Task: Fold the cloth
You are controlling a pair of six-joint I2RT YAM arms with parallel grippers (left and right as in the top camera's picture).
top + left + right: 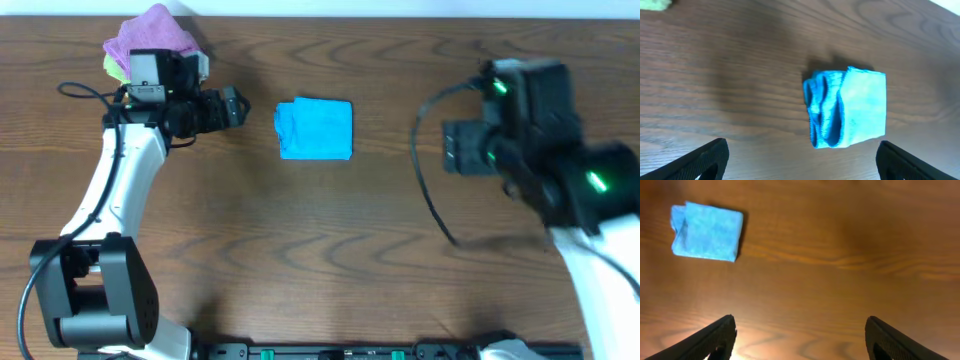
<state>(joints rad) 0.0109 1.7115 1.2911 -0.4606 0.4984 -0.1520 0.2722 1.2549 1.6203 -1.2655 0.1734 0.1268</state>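
The sky-blue cloth [314,128] lies folded into a small thick rectangle on the wooden table, a little left of centre. In the left wrist view the cloth [849,109] shows its layered folded edges on its left side. My left gripper [236,106] hangs just left of it, open and empty, its black fingertips [715,152] wide apart. My right gripper [455,146] sits well to the right of the cloth, also open with nothing between its fingers [722,332]. The cloth [706,231] appears at the upper left of the right wrist view.
A purple folded cloth [152,32] rests on a light-green one [114,66] at the back left corner, behind the left arm. A black cable [432,190] loops above the table beside the right arm. The table's far edge runs along the top.
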